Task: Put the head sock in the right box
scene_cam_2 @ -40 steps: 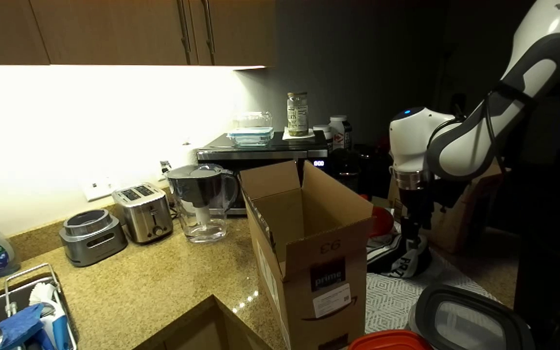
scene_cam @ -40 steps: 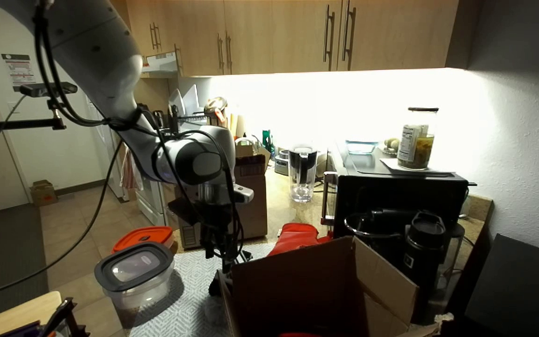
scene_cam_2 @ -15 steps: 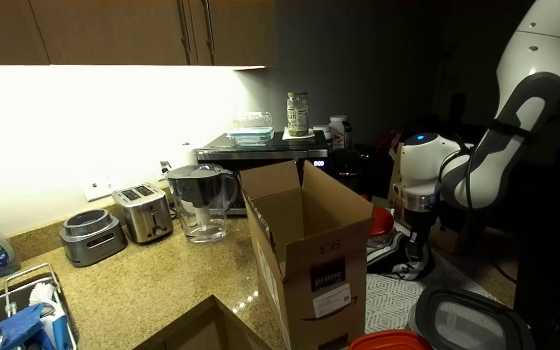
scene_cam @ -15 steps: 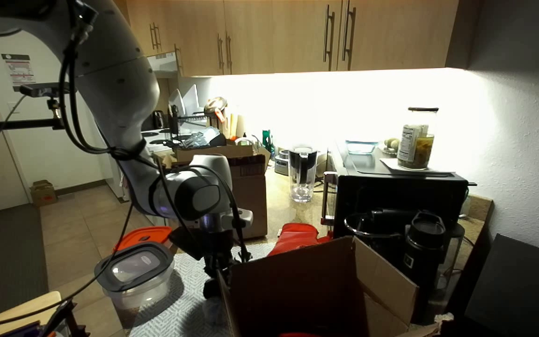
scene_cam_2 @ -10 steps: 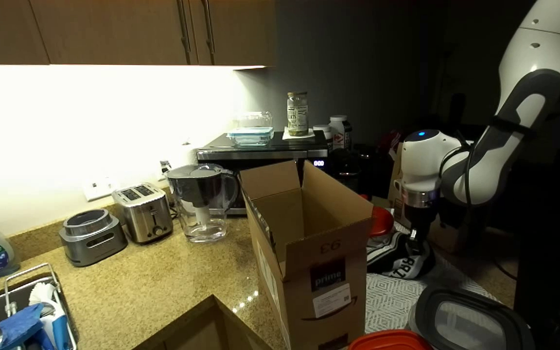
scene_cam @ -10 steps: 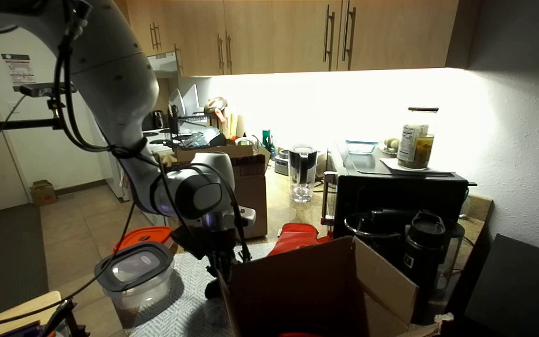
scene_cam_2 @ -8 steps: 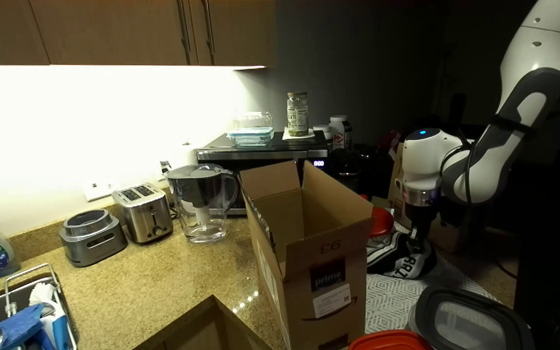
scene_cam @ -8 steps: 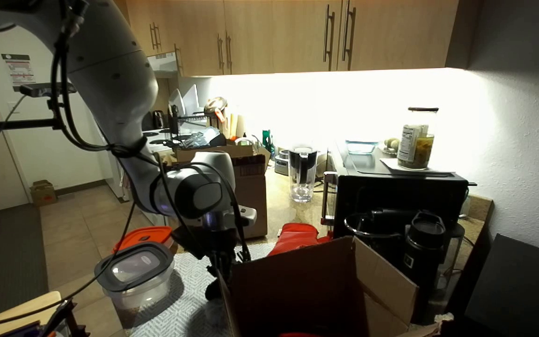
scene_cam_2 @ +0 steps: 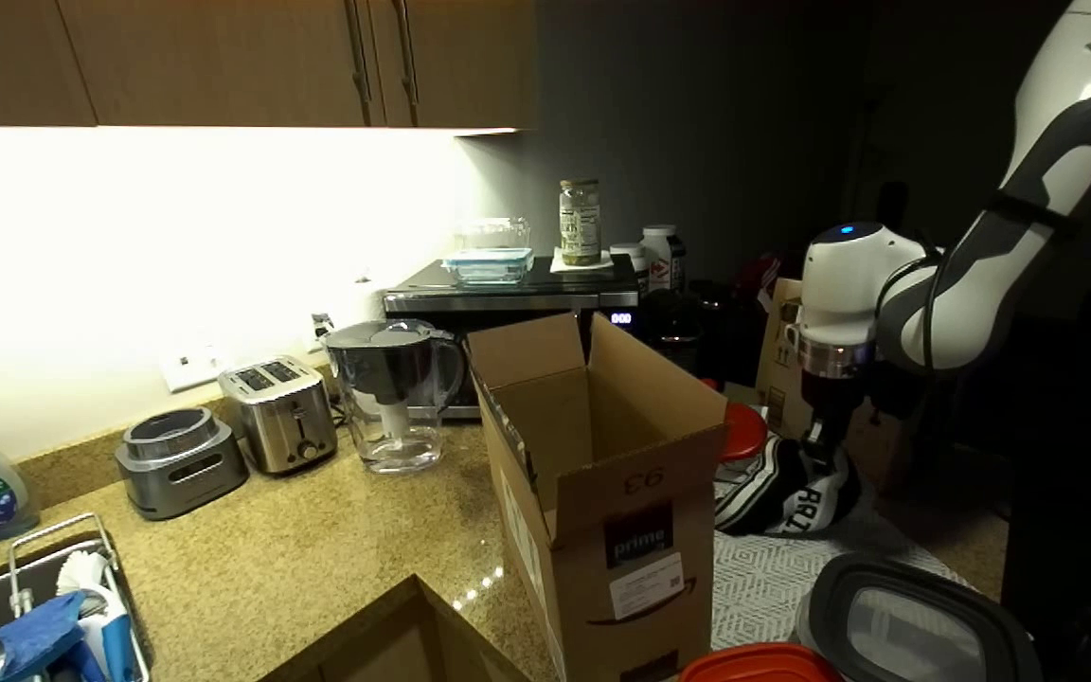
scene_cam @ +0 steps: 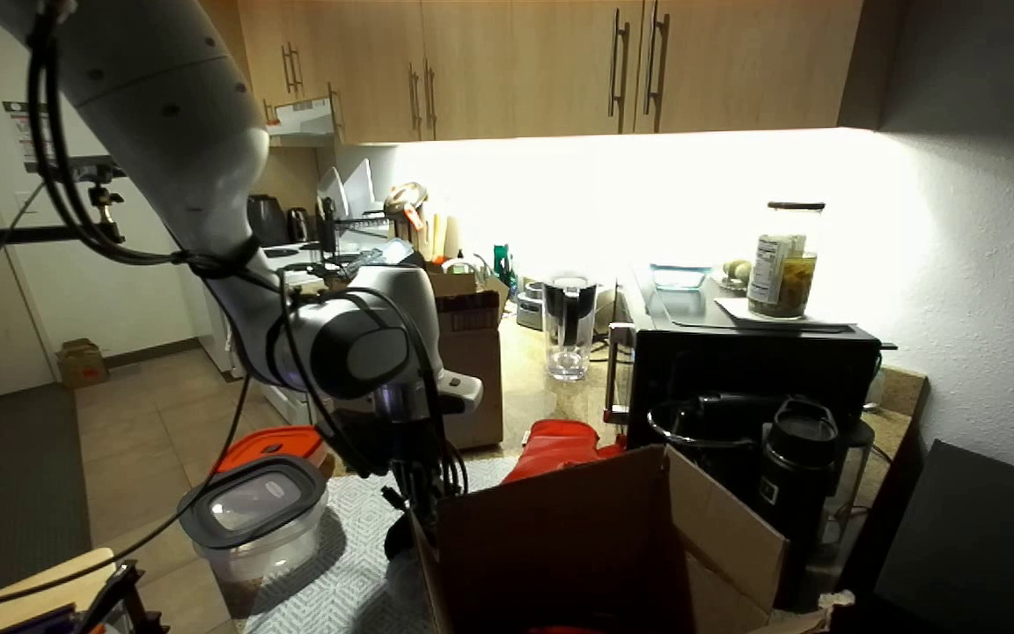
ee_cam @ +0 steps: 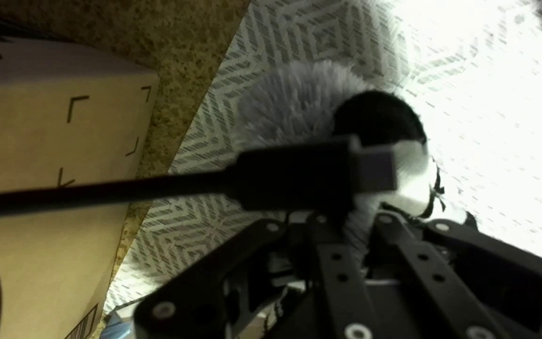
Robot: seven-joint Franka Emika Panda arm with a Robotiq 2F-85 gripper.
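The head sock, black and white with lettering, lies low over the patterned mat in an exterior view. Its cloth is drawn up toward my gripper, which is shut on it. In the wrist view the sock shows a fluffy grey pom-pom and a black part; my gripper's tips and the grip itself are hidden by a dark cable plug. The right box, with tan flaps and a dark inside, stands open beside my gripper in an exterior view, hiding part of the sock.
Another cardboard box with a prime label stands on the opposite side of the mat. A grey-lidded tub, an orange lid and a red mitt are nearby. The black microwave borders the area.
Since a second ago my gripper has closed on the head sock. In the last half second it has risen, moving right in an exterior view, and the sock's cloth has come up with it.
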